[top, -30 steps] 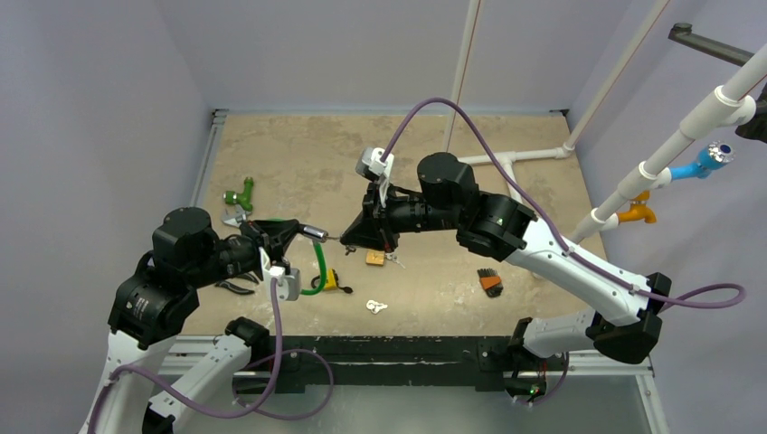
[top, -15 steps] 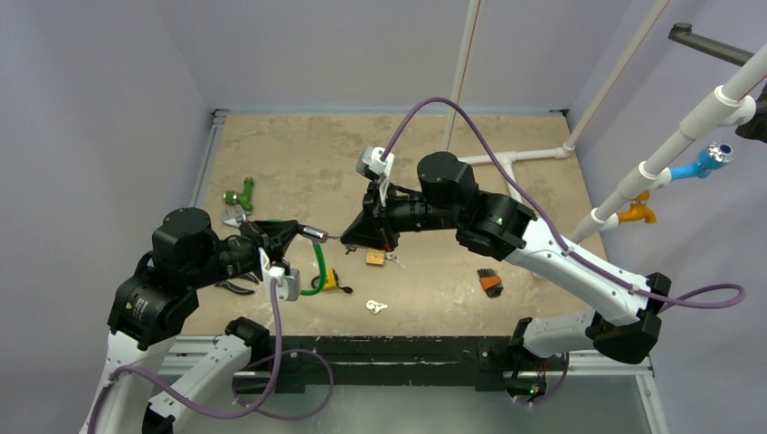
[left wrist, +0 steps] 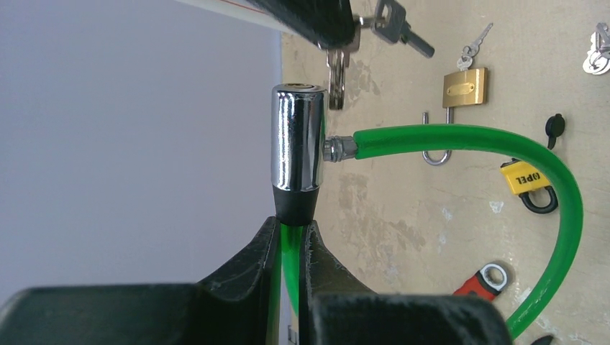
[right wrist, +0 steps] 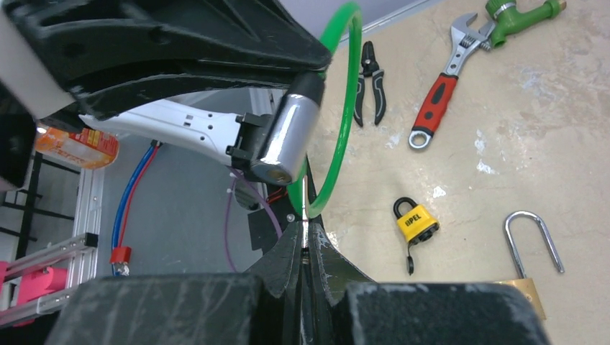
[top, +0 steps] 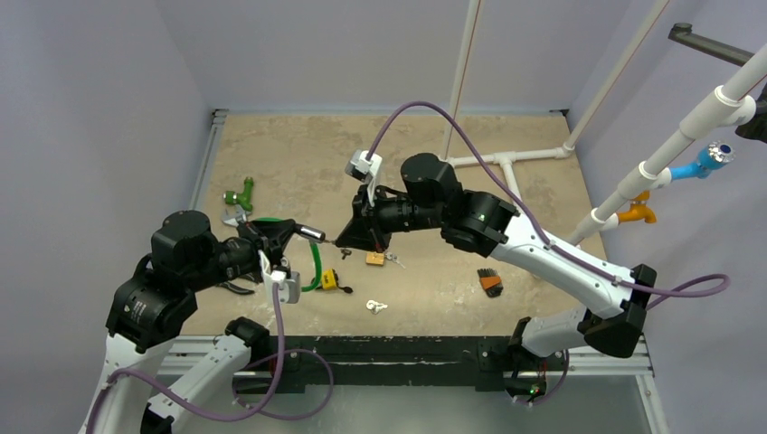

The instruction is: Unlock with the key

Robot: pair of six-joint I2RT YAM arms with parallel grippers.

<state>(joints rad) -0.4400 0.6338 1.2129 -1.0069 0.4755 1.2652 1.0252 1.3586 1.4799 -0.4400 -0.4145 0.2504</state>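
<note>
Two closed claws: left claw [left wrist: 291, 237] holds the cable lock [left wrist: 297, 136], right claw [right wrist: 306, 241] has brought its key [right wrist: 305, 205] nearer the keyhole [right wrist: 276, 172].

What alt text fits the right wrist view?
The right end effector pinches a key, tip near the keyhole end of a chrome lock cylinder on a green cable, which the left end effector holds. Behind on the table lie a yellow padlock, a wrench and pliers.

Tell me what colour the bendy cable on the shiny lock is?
The cable is bright green, clearest in the left wrist view.
</note>
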